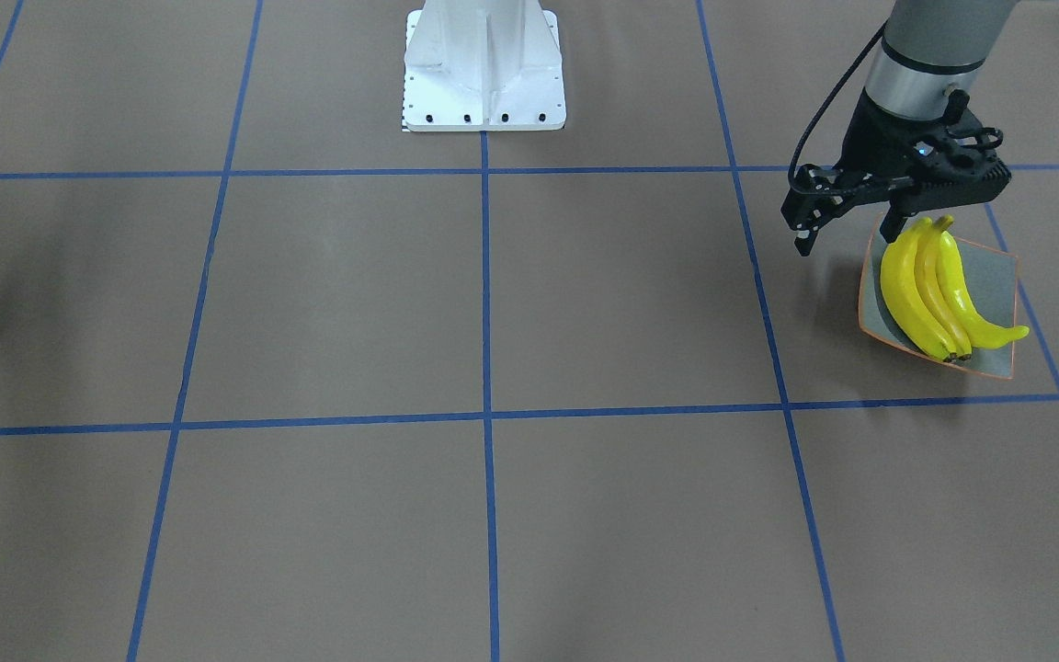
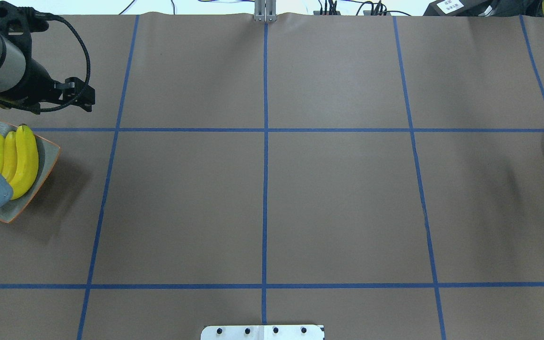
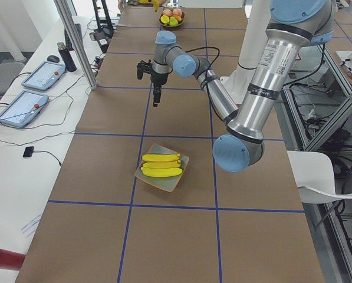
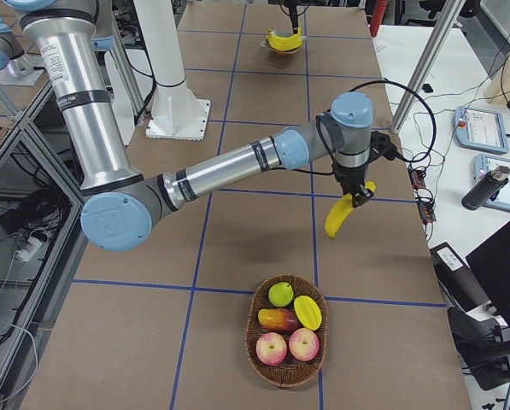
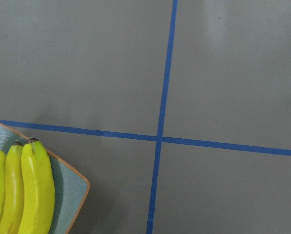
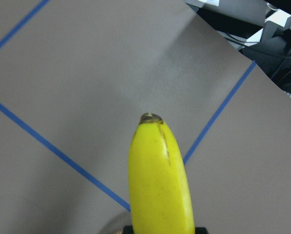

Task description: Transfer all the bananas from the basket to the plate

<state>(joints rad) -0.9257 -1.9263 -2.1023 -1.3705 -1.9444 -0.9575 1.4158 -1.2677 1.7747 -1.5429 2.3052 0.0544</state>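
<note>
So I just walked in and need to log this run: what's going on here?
The right gripper holds a banana in the air, clear of the basket, which holds only other fruit. Three bananas already lie on the plate. The left gripper hangs open and empty by the plate's edge.

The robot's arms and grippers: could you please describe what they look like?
The left arm and right arm are silver tubes with pale blue joint caps and small dark label bands. The left gripper and right gripper are black, each with a black cable looping beside the wrist.
</note>
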